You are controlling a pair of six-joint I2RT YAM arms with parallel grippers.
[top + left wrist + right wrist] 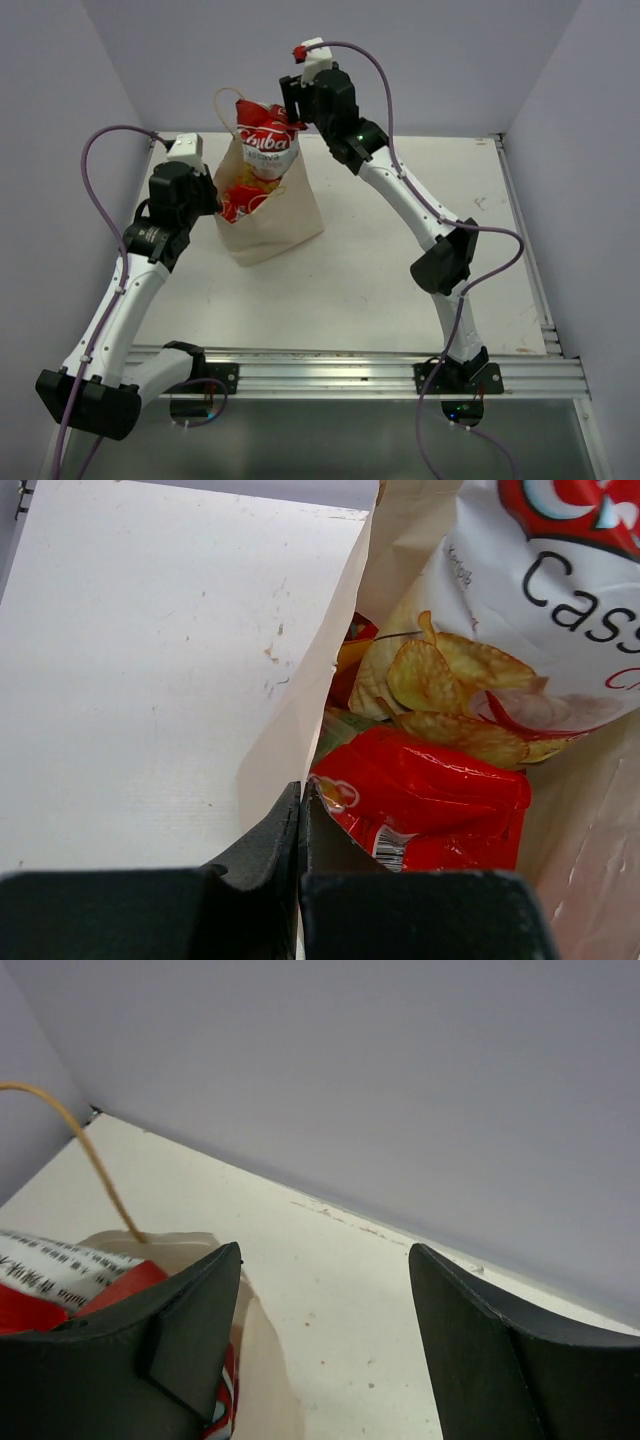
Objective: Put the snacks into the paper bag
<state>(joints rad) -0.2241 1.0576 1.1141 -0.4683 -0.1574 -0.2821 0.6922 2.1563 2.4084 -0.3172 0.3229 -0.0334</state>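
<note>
The large chip bag stands in the paper bag with its top well above the rim. It could lean out, or tip the bag onto the desk, if the left jaws (closed, pinching the bag's rim) slip. The right jaws gape empty, with the chip bag's top just below and to one side of them, not between them.

white left arm and right arm, black joints and wedge-shaped black jaws; a purple cable loops along each; red cap upper centre.
</note>
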